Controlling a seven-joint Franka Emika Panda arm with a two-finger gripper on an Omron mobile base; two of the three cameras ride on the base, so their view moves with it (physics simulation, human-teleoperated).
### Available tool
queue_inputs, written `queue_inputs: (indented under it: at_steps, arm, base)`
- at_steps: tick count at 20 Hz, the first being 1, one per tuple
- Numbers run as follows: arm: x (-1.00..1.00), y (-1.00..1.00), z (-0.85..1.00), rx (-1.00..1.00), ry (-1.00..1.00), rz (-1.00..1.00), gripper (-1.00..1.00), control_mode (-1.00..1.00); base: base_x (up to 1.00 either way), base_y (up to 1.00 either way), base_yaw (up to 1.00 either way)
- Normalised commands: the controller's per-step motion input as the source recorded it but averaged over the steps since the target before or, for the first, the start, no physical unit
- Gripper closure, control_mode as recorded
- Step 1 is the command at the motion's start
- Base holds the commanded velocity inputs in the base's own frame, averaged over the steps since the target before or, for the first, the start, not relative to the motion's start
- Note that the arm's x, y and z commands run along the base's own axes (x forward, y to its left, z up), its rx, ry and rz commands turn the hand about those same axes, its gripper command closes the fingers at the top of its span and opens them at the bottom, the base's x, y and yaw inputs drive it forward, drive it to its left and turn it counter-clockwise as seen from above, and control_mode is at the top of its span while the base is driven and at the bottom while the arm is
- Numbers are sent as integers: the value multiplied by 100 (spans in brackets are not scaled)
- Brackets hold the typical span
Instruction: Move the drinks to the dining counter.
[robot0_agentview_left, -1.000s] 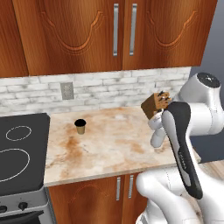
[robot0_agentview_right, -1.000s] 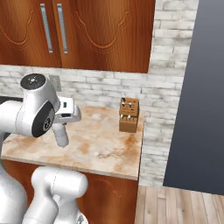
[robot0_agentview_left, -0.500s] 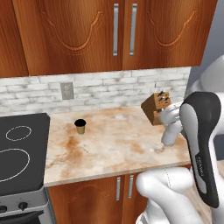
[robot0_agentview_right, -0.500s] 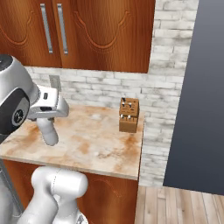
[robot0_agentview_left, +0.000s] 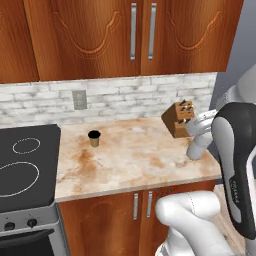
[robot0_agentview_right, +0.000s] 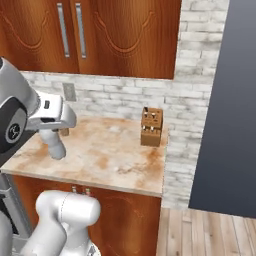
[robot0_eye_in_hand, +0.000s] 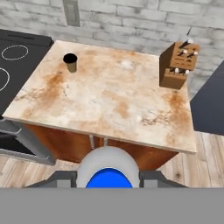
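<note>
My gripper (robot0_agentview_left: 196, 139) is shut on the slim whitish bottle (robot0_agentview_left: 197, 148), which hangs upright from it in front of the stove-side counter. In the hand view the bottle's blue cap (robot0_eye_in_hand: 109, 178) sits between the dark fingers (robot0_eye_in_hand: 61, 178). From the right base view the bottle (robot0_agentview_right: 55, 147) hangs below the white hand, in front of the counter. The small tan paper cup (robot0_agentview_left: 94, 138) stands upright at the counter's back left, near the stove; it is also in the hand view as the cup (robot0_eye_in_hand: 70, 62). The dining counter is out of view.
A brown knife block (robot0_agentview_left: 179, 118) stands at the back right by the brick backsplash, well beyond the bottle. The black stove (robot0_agentview_left: 22, 165) borders the counter on the left. A dark tall panel (robot0_agentview_right: 225, 100) rises right of the counter, with wood floor (robot0_agentview_right: 210, 235) below it.
The bottle has moved a little back toward me, away from the counter, in the gripper. The arm's big links have swung closer to both cameras. Cup and knife block have not moved.
</note>
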Motion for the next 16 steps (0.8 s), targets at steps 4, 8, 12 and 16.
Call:
queue_inputs:
  at_steps: [4,8,12,16]
  arm:
    - [0,0,0,0,0,0,100,100]
    - [0,0,0,0,0,0,100,100]
    - [0,0,0,0,0,0,100,100]
    - [0,0,0,0,0,0,100,100]
  base:
    - [-60,89,18]
    - [0,46,86]
    - [0,0,100]
    - [0,0,100]
